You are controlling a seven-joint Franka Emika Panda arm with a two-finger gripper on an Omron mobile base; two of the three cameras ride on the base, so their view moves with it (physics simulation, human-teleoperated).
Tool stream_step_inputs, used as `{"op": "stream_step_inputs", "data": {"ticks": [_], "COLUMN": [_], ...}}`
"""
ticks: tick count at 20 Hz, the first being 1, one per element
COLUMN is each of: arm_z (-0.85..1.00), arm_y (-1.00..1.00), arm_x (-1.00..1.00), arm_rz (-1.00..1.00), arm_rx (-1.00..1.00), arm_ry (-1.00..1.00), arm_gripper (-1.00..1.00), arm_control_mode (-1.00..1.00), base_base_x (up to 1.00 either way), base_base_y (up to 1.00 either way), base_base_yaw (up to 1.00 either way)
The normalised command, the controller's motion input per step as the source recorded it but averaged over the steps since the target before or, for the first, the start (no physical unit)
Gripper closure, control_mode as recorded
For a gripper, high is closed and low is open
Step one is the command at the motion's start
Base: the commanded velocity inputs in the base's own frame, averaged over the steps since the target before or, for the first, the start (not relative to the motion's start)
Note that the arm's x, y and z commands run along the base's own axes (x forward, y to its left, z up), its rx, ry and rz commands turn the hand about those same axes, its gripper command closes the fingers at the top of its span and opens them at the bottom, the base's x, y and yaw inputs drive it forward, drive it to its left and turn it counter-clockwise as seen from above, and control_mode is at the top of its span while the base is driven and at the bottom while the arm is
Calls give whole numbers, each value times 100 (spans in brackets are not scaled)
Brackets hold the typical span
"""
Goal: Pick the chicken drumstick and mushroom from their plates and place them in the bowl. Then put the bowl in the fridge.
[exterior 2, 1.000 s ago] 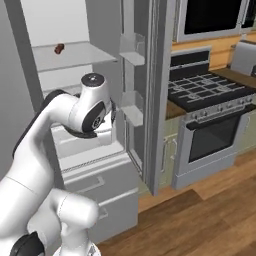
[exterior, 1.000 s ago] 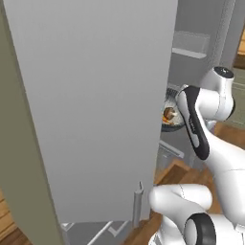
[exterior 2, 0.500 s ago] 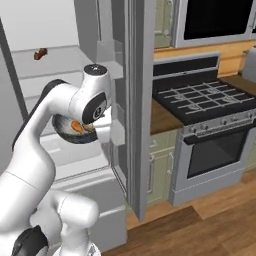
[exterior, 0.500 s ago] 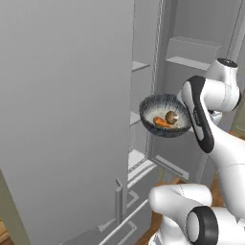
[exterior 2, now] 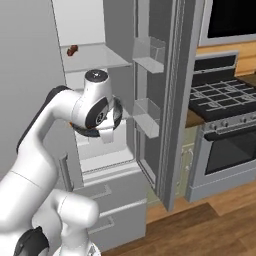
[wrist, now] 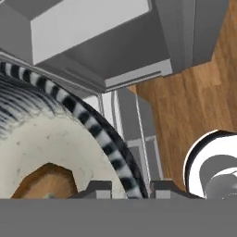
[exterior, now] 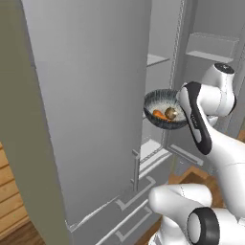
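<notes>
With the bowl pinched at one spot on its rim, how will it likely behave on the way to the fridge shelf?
The bowl looks rigid, so it should keep its shape. Held by the pincer at one rim point only, it may tilt. The drumstick and mushroom lie loose inside and could slide, though the deep wall probably keeps them in.

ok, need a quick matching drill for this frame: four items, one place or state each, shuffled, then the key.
Items:
1. bowl
2. drumstick
3. gripper
4. oven

Places or states:
A. lying inside the bowl beside the mushroom
B. standing to the right of the open fridge
C. held up in front of the fridge shelves
D. shut on the bowl's rim

Pairs: 1-C, 2-A, 3-D, 4-B
</notes>
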Motion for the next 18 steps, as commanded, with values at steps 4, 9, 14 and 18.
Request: {"op": "stream_step_inputs", "data": {"ticks": [4, 9, 14, 18], "arm_z": [0, 0, 0, 0], "arm_y": [0, 0, 0, 0], "arm_x": [0, 0, 0, 0], "arm_rz": [0, 0, 0, 0], "arm_rx": [0, 0, 0, 0], "arm_ry": [0, 0, 0, 0], "arm_gripper": [100, 100, 100, 100], "arm_control_mode": [100, 100, 100, 100], "base_base_x": [5, 13, 35, 36], "base_base_y": [-25, -28, 1, 1], "base_base_yaw": [0, 1, 2, 6]}}
